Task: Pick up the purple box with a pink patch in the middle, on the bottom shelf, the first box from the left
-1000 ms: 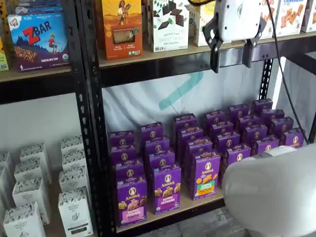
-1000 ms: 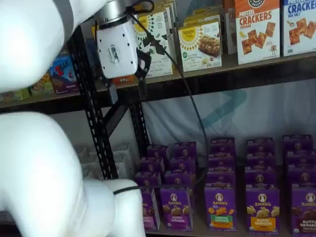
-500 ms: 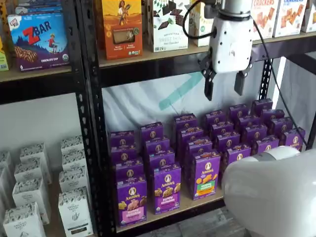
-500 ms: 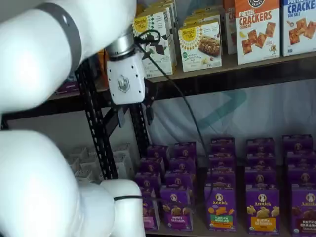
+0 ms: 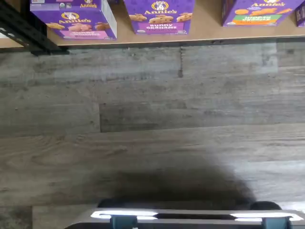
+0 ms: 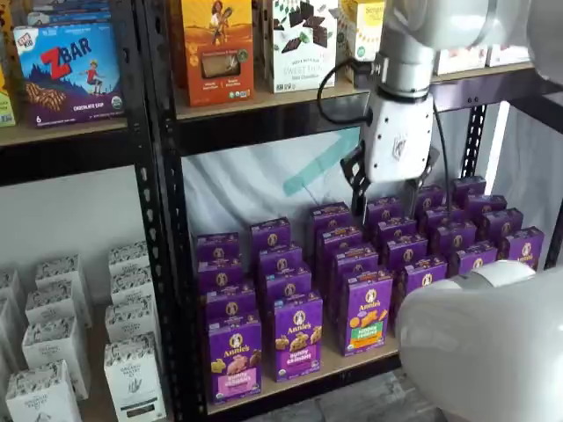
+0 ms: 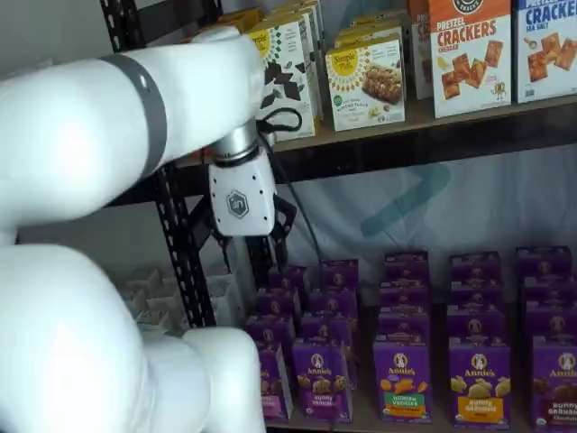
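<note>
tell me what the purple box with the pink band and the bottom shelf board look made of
The purple box: likely printed paperboard with a slight sheen, judging by its sharp folded edges and printed artwork. The bottom shelf: looks like light tan wood or fibreboard, matte and smooth, with a thin darker front edge.

A blue Zbar carton stands on an upper board, white cartons lower down; grey plank flooring lies below.
</note>
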